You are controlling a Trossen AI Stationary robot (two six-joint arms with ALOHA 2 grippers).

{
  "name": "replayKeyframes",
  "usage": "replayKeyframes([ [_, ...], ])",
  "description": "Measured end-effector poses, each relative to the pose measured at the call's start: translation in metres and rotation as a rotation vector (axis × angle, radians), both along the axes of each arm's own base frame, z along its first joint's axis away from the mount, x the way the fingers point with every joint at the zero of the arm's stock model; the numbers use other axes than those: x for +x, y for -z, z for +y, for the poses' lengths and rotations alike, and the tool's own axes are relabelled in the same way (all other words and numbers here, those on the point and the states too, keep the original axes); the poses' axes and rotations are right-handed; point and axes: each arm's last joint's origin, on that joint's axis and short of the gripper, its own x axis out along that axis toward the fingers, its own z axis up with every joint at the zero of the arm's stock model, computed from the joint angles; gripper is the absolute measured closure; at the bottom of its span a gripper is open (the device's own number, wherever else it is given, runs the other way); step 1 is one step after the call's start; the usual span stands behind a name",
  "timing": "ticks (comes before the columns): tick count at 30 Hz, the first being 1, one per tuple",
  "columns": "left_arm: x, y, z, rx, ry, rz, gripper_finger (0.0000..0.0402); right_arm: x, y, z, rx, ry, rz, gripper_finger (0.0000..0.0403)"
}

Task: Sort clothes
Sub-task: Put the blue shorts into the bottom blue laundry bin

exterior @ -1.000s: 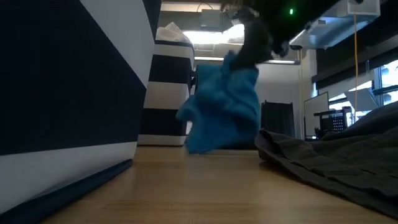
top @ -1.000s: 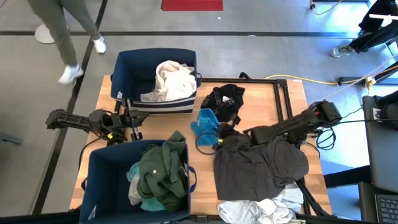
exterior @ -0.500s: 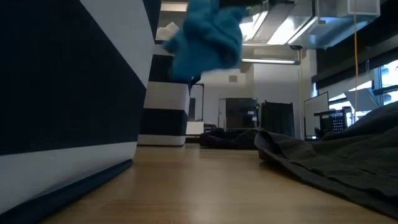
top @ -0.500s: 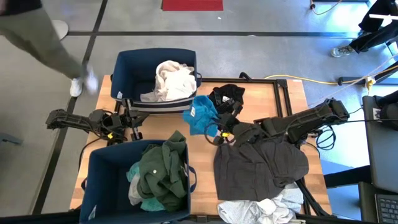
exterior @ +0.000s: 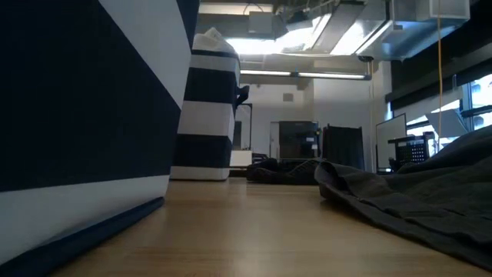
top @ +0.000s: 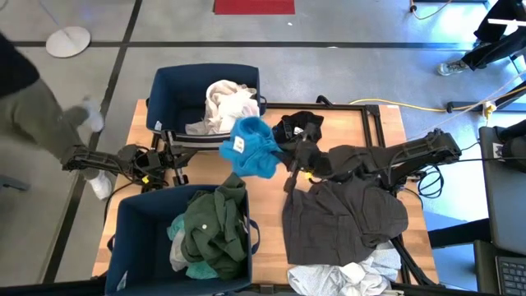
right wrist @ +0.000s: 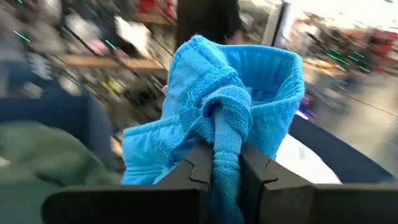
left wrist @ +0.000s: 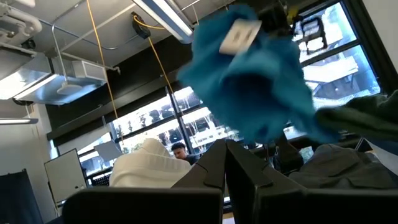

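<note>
Far left, a person (top: 37, 123) in grey-green trousers walks past the surface (top: 345, 115). Left tool (top: 175, 158) sits raised at the surface's left edge, between the two blue bins, fingers (left wrist: 214, 165) pressed together, holding nothing.

Back bin (top: 168, 90) holds the cream garment (top: 228, 103). Near bin (top: 136, 238) is stuffed with the dark green garment (top: 215, 230), a bit of teal cloth (top: 197, 267) and pale cloth (top: 177, 247) tucked beneath.

Middle now: the blue towel (top: 249, 146) hangs in the air above the gap between the bins, white tag up, just beside the back bin's near rim. Right tool (top: 279, 160) has it, fingers (right wrist: 196, 165) clamped tight on a fold of the towel (right wrist: 224, 118), arm stretched out across the surface from the right.

Behind the arm, the black garment (top: 300, 127) lies bunched on the wood. Under the arm, the dark grey garment (top: 345, 218) spreads wide over the right half. At the near right edge, the pale grey-white garment (top: 345, 278) pokes out from beneath it.
</note>
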Motion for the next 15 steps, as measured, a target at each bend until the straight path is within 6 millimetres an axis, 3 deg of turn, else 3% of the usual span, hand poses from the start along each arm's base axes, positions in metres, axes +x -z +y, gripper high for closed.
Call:
replayKeyframes([
  [7, 0.000, 0.000, 0.000, 0.000, 0.000, -0.004, 0.0402, 0.012, -0.012, 0.011, 0.041, -0.275, -0.214, 0.0366],
  [15, 0.000, 0.000, 0.000, 0.000, 0.000, -0.005, 0.0402, 0.045, 0.000, 0.024, 0.034, -0.389, -0.245, 0.0366],
])
